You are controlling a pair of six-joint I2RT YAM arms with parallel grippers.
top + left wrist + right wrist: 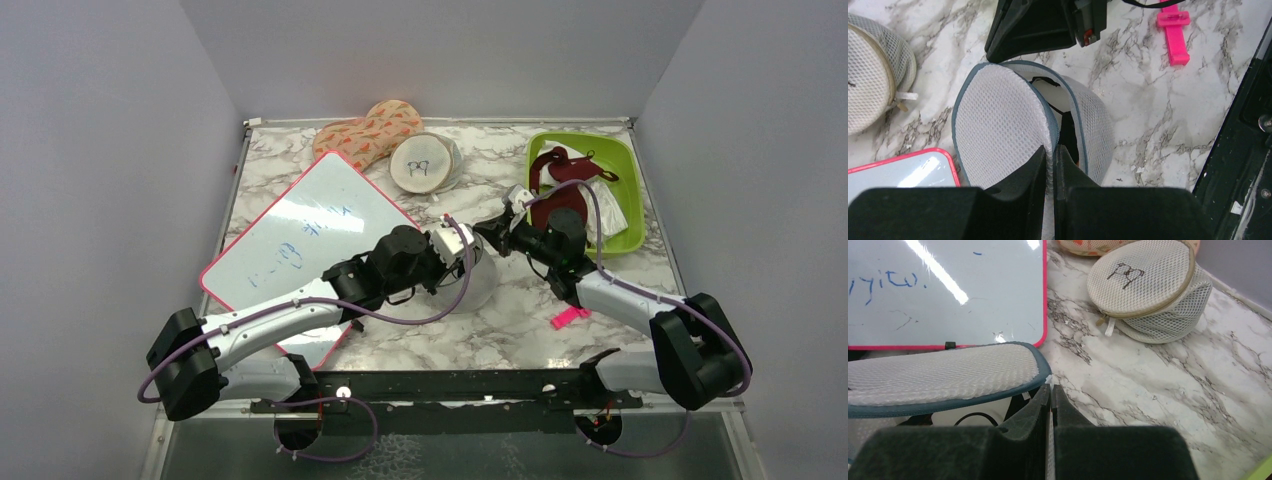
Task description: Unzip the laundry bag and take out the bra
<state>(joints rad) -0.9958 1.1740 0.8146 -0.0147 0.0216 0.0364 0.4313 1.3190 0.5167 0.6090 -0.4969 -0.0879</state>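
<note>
Seen from above in a grey-walled booth (440,50), the laundry bag (482,285) sits at the centre of a marble-patterned bench (500,335). Left wrist: the left jaws are clamped shut on the bag's raised mesh lid, a black strap (1062,116) showing in the gap. Right wrist: the right jaws pinch closed on its grey-blue rim, a beige pouch (1148,285) behind.

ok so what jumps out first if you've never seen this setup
The round white mesh laundry bag with grey-blue rim at mid-table, lid flipped up, with the left hand and right hand both pinched shut on its edge from opposite sides. Next, the lime green plastic bin at far right holding a dark red garment, and the pink-framed whiteboard on the left.
</note>
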